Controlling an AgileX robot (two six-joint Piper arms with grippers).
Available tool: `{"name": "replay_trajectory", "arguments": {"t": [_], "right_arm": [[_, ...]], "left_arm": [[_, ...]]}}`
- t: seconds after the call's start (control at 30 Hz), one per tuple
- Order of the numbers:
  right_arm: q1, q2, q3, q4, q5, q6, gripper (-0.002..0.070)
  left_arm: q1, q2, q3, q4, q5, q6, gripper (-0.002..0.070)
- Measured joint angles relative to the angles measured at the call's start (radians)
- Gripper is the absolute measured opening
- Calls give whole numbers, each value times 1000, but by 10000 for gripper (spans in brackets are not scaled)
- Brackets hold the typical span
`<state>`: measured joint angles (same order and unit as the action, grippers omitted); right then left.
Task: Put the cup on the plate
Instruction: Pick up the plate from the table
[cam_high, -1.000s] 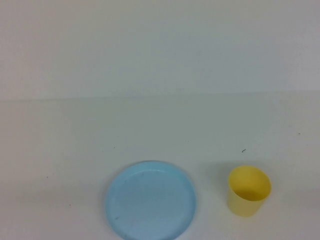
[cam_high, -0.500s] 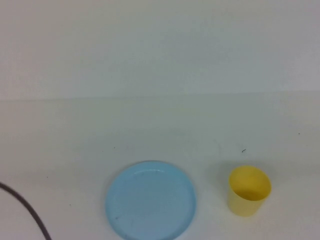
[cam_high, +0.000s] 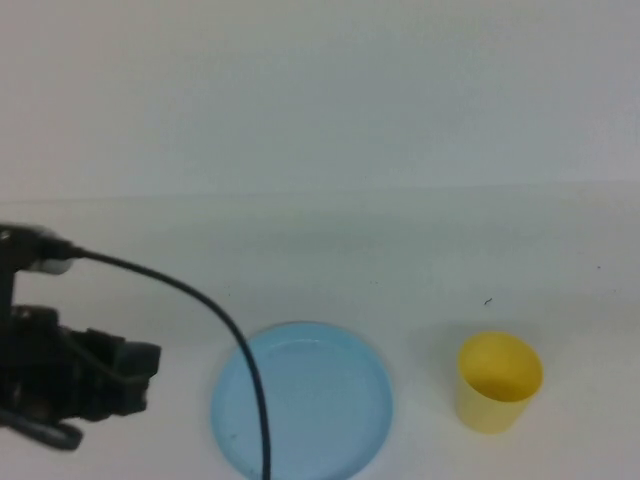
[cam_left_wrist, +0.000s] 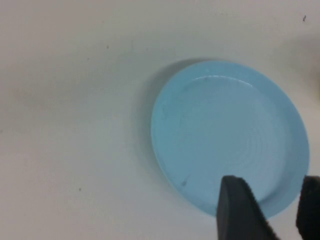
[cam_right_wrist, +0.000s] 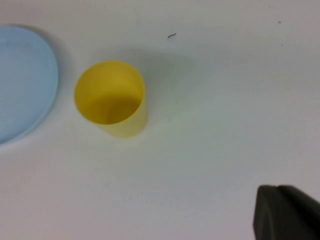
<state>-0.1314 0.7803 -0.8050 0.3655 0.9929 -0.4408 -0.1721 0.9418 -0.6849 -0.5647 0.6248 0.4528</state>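
High view: a small yellow plastic cup (cam_high: 498, 382) stands upright on the white table (cam_high: 330, 260), well apart from the round light blue plastic plate (cam_high: 302, 401) to its left; the left pincer (cam_high: 135, 375) hovers left of the plate.
Left wrist view: left pincer (cam_left_wrist: 272, 207) spread above the plate's (cam_left_wrist: 225, 135) rim.
Right wrist view: right pincer (cam_right_wrist: 285, 212) near the cup (cam_right_wrist: 111, 98); it is shut and empty.

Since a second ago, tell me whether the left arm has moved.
Yes. The left gripper has come into the high view from the left edge, toward the plate, open. The cup is unmoved; the right gripper is barely visible.
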Motion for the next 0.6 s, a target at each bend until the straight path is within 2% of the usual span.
{"name": "replay_trajectory", "arguments": {"t": [0.13,0.37,0.6], "right_arm": [[0,13,0,9,15,-19,1],[0,16,-2,13,87,-13,1],[0,22,-2,23,118,-7,1]], "left_arm": [[-77,210,-105,41,-38,-1,297],[-141,572,-275,82,-19,10,309],[-182,759,-383,202,57,-63,312]]}}
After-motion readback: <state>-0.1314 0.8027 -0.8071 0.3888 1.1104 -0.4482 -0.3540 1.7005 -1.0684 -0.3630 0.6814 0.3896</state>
